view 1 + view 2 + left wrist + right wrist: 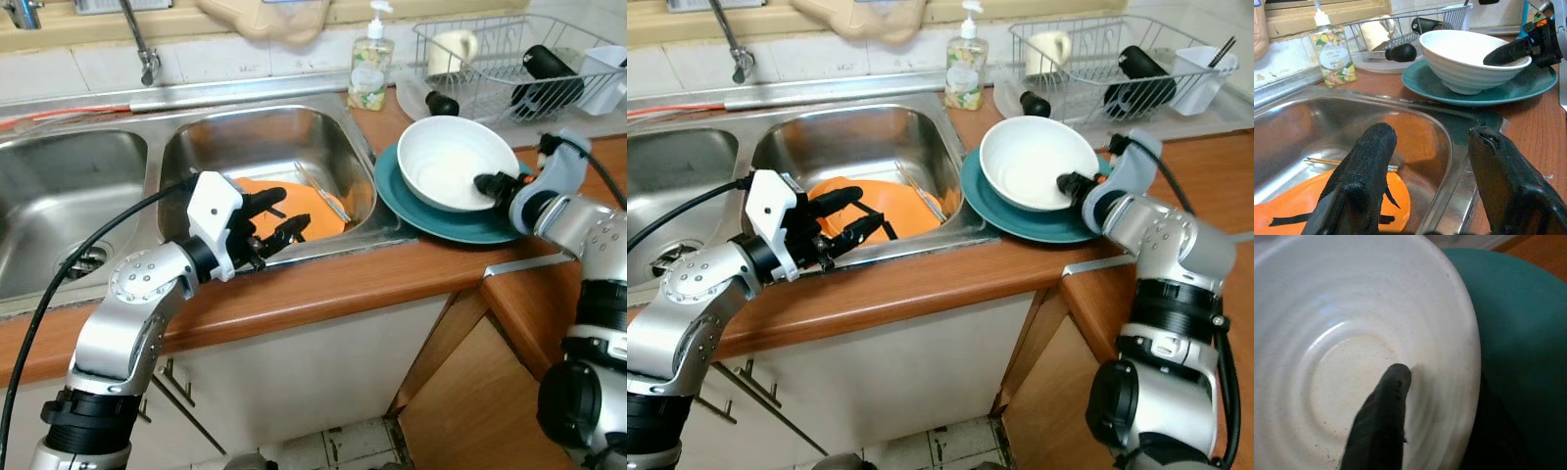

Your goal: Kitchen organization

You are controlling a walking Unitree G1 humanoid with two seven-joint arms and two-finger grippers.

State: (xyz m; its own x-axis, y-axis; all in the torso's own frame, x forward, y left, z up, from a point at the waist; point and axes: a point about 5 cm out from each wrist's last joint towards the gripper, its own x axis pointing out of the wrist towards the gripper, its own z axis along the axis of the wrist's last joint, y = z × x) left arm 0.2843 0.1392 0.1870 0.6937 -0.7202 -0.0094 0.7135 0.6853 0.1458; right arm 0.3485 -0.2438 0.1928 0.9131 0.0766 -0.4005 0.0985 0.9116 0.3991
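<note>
A white bowl point(446, 162) sits on a teal plate point(421, 223) on the wooden counter, right of the sink. My right gripper point(487, 186) straddles the bowl's near rim: one black finger point(1383, 416) lies against the inner wall, and the other is hidden outside under the rim. My left gripper point(284, 213) hovers open over the front edge of the right sink basin point(206, 147). Just beyond its fingers point(1364, 171) an orange plate point(318, 213) with black markings lies in the basin.
Thin chopsticks point(321, 191) lie in the basin beside the orange plate. A soap bottle point(370, 69) stands behind the sink. A wire dish rack point(519, 54) with a mug and black items stands at the back right. The faucet point(142, 44) and a second basin point(59, 206) are to the left.
</note>
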